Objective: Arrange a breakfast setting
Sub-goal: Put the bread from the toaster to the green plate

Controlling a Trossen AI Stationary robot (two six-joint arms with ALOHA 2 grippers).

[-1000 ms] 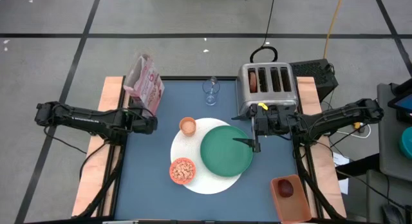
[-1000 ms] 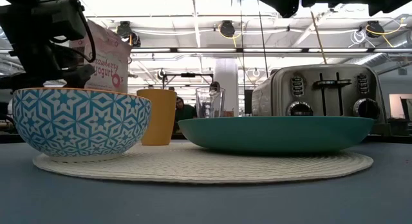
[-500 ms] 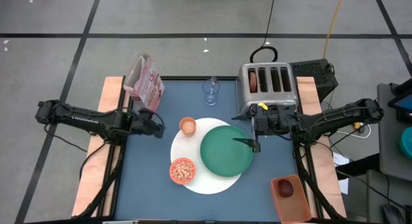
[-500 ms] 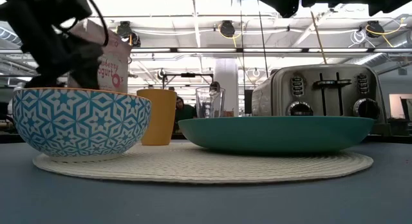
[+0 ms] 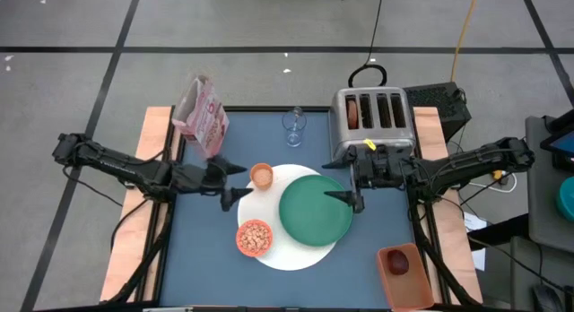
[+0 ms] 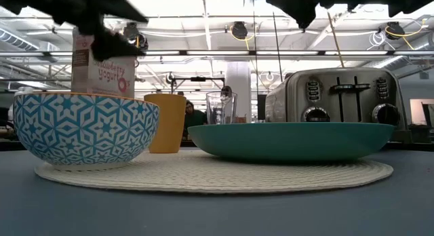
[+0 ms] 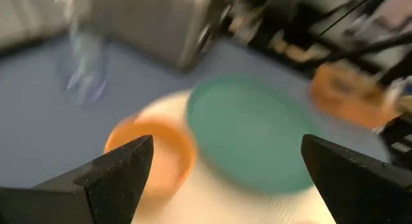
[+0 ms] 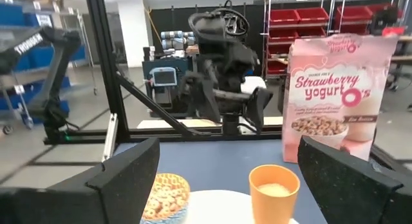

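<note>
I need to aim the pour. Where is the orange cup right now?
In the high view, the orange cup stands on the far left edge of the white mat, beside the green plate, with the cereal bowl nearer the front.

A robotics lab or workshop: red storage racks at upper right, exposed ceiling pipes and lamps overhead, grey tiled floor around the table.
</note>
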